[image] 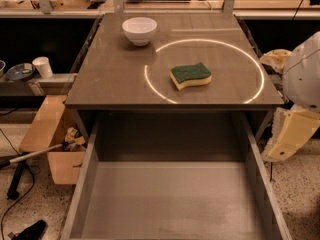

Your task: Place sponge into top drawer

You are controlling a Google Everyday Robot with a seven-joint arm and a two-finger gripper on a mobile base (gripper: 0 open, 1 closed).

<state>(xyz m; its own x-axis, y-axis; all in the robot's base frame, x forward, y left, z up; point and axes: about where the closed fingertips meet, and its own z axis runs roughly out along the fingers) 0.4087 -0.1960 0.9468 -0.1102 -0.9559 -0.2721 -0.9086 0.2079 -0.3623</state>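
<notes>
The sponge (190, 75) has a dark green top, a pale yellow bottom and wavy sides. It lies flat on the grey surface (115, 79), just behind the open top drawer (172, 199). The white arm (305, 71) is at the right edge, partly cut off. Its pale end effector (288, 134) hangs beside the drawer, away from the sponge; it is open

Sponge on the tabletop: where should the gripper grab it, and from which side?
Probably top-down, pinching the sponge across its short width at the foam sides; it lies flat, green side up. The gripper hangs right of the table.
</notes>
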